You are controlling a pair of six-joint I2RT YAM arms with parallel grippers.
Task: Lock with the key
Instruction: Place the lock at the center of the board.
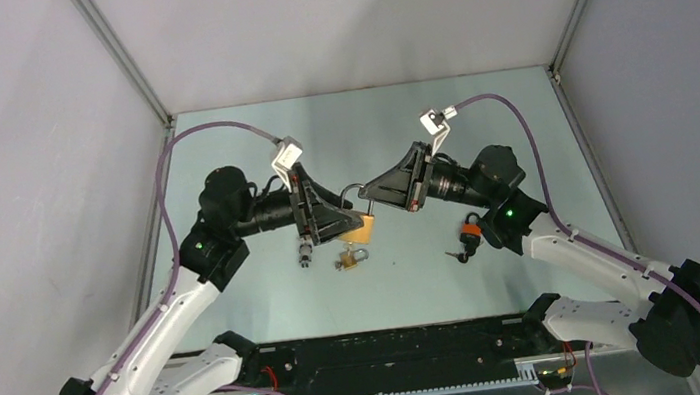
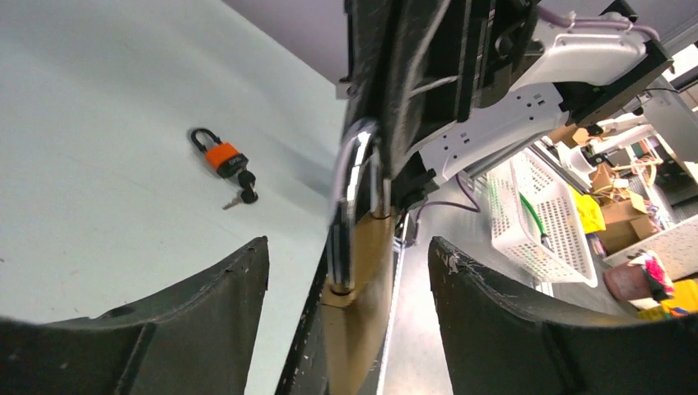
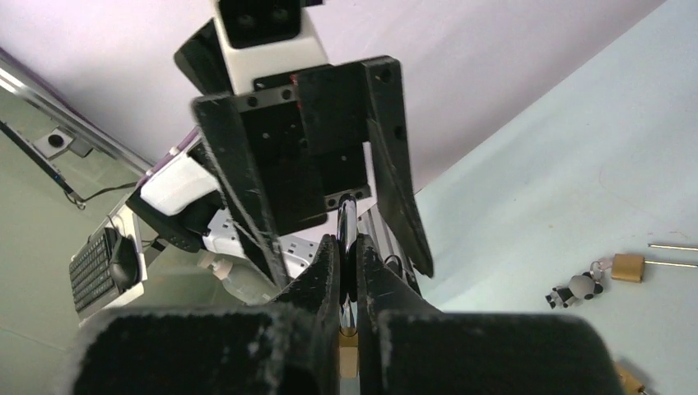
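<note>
From above, the brass padlock hangs between left hand and right hand; keys lie on the desk near the right one. Left wrist: fingers spread, flanking it. Right wrist: fingers pinch its shackle.

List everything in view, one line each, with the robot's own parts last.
held padlock: one, brass body with a silver shackle, in the air between the two grippers
orange padlock: one, orange with a black shackle and dark keys attached, on the table near the right arm
small brass padlock: one, brass, on the table under the held padlock
keychain figure: one, black and white, on the table by the left gripper
table: one, pale green
white basket: one, white, beyond the table
left gripper: one, black, fingers apart on either side of the brass body
right gripper: one, black, shut on the shackle
</note>
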